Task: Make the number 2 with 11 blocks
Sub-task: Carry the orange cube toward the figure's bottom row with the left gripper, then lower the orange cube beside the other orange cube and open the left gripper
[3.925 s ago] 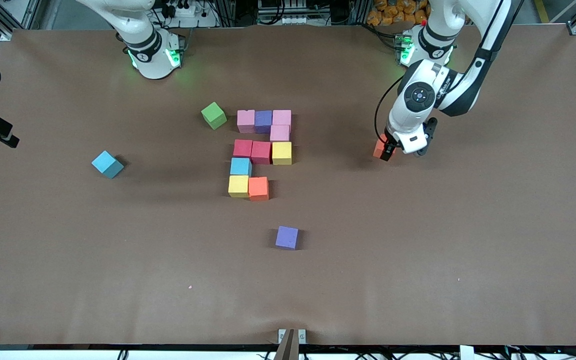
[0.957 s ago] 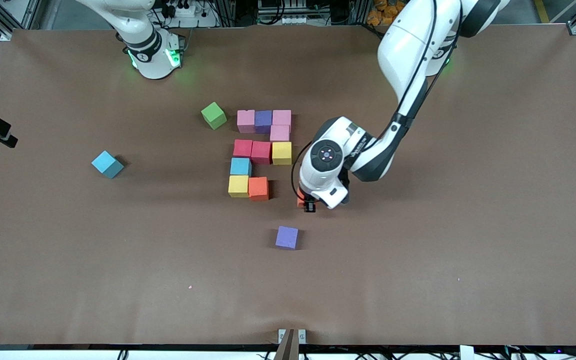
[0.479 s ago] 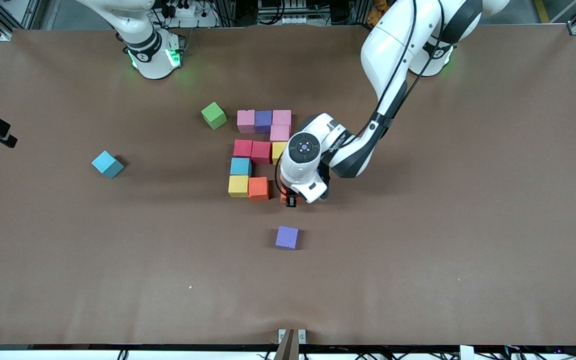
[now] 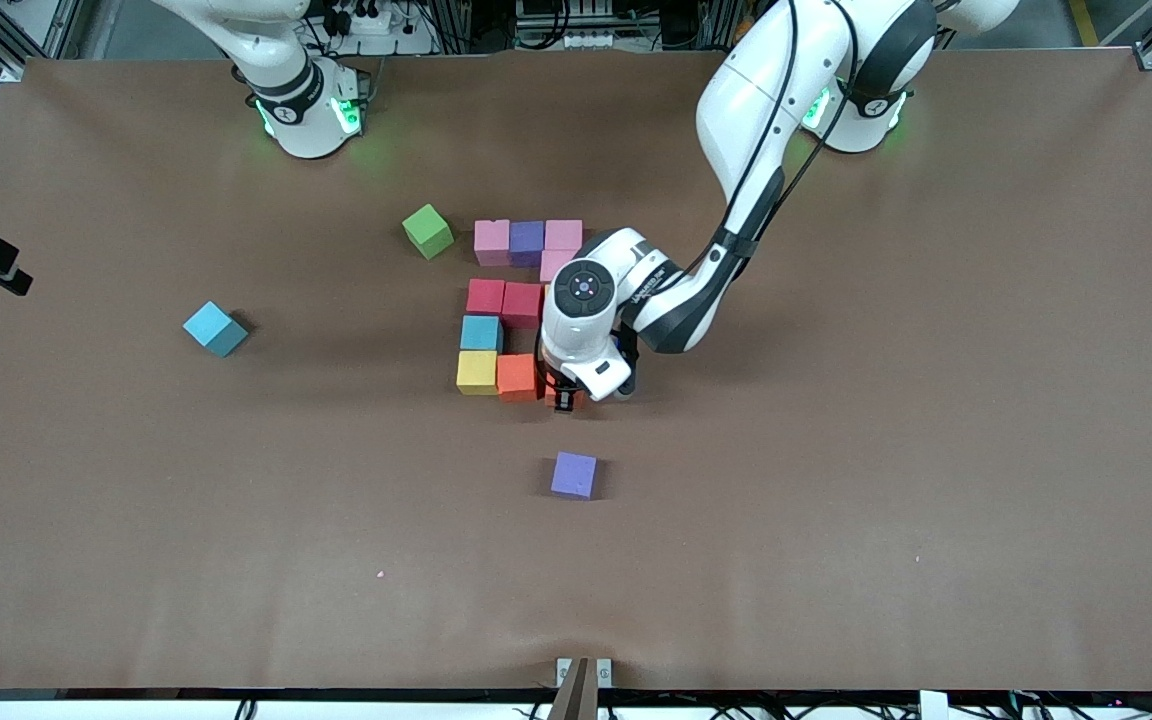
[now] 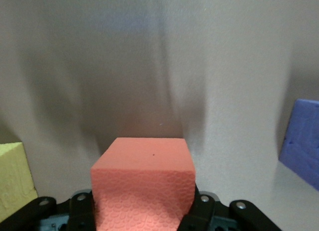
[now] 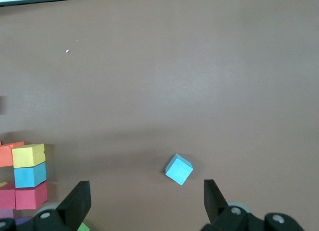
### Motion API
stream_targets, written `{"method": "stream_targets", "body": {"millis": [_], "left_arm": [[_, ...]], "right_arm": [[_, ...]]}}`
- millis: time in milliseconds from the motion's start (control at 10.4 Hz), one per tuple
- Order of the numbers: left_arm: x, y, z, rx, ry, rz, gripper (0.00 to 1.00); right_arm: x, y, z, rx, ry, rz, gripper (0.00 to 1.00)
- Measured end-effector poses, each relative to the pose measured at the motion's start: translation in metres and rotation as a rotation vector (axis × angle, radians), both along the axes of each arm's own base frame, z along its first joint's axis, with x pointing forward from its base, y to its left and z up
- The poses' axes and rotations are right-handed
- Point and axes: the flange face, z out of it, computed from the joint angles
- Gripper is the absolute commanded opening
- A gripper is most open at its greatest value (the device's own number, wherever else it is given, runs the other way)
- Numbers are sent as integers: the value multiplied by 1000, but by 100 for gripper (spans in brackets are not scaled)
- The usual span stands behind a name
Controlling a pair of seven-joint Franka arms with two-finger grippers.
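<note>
The number 2 lies mid-table as touching blocks: pink (image 4: pixel 491 241), purple (image 4: pixel 527 241) and pink (image 4: pixel 563 235) on top, two red (image 4: pixel 503 300), light blue (image 4: pixel 481 332), then yellow (image 4: pixel 476 371) and orange (image 4: pixel 516 377) nearest the front camera. My left gripper (image 4: pixel 564 399) is shut on another orange block (image 5: pixel 143 186), low and right beside that orange block, toward the left arm's end of the table. The arm hides the digit's blocks beneath it. My right gripper (image 6: pixel 144 203) hangs open and holds nothing; the right arm waits.
A loose purple cube (image 4: pixel 574 475) sits nearer the front camera than the held block and also shows as the purple cube (image 5: pixel 301 141). A loose light-blue cube (image 4: pixel 215 328) lies toward the right arm's end. A green cube (image 4: pixel 427 231) stands beside the digit's top row.
The left arm has carried the orange block from the left arm's end of the table in beside the digit's lowest row. The right arm has not moved.
</note>
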Motion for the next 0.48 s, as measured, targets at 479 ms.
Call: {"method": "stream_targets", "body": {"millis": [479], "left_arm": [[1, 0, 1, -1, -4, 7, 32]], "right_arm": [[0, 0, 0, 0, -1, 0, 100]]}}
